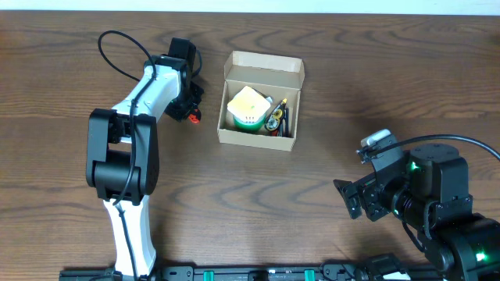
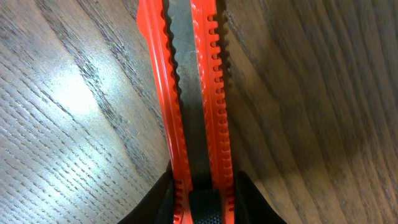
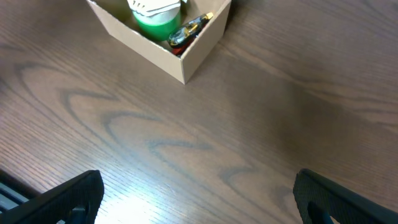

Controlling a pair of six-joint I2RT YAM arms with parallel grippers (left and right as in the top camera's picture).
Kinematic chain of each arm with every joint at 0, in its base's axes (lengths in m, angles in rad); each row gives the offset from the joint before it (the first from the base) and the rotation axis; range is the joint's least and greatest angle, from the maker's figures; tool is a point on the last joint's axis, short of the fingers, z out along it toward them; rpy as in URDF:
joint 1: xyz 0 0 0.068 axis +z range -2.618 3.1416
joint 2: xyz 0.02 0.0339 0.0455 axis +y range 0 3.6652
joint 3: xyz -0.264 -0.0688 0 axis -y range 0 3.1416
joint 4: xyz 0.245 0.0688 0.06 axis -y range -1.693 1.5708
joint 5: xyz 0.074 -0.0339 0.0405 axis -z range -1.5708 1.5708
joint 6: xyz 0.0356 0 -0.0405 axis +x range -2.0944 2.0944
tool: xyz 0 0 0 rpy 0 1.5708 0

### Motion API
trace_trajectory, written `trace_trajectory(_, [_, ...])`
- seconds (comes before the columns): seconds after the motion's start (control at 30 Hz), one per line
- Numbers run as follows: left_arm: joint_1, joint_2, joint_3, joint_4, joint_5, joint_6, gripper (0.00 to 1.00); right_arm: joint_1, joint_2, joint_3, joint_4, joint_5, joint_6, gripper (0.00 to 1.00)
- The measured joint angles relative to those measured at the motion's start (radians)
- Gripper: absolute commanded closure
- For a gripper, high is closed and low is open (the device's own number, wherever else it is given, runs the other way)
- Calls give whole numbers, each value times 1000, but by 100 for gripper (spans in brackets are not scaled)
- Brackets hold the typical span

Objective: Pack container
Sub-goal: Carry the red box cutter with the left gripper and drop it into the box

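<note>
The container [image 1: 257,137] is a tan cardboard box standing open at the middle back of the table, its flap folded back. Inside lie a yellow-and-green round item [image 1: 248,108] and some dark, pen-like pieces [image 1: 278,115]. Just left of the box, my left gripper [image 1: 190,107] is down at the table, shut on an orange box cutter [image 1: 194,118]. In the left wrist view, the black fingers [image 2: 158,202] press both toothed orange rails of the cutter [image 2: 217,93], which lies on the wood. My right gripper [image 3: 199,205] hovers open and empty over bare table, with the box's corner [image 3: 186,59] ahead of it.
The left arm [image 1: 129,148] stretches from the front edge up to the cutter, its black cable looping behind it. The right arm [image 1: 422,203] sits at the front right corner. The wooden table [image 1: 328,47] spreads around the box.
</note>
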Motion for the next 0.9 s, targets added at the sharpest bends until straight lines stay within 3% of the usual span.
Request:
trace_trajectory(0.3, [-1,-16,8,-31,14,74,94,0,0,0,0,0,0,1])
trace_trajectory(0.47, [-17,-150,6,-15,7,253,94,0,0,0,0,0,0,1])
trace_trajectory(0.6, [-58,-307,8,10,48,605,94,0,0,0,0,0,0,1])
trace_trajectory(0.73, [-117,-426,12,-32,185,1062,94,0,0,0,0,0,0,1])
trace_trajectory(0.9, [-199,-457,12,-98,299,1583,95,0,0,0,0,0,0,1])
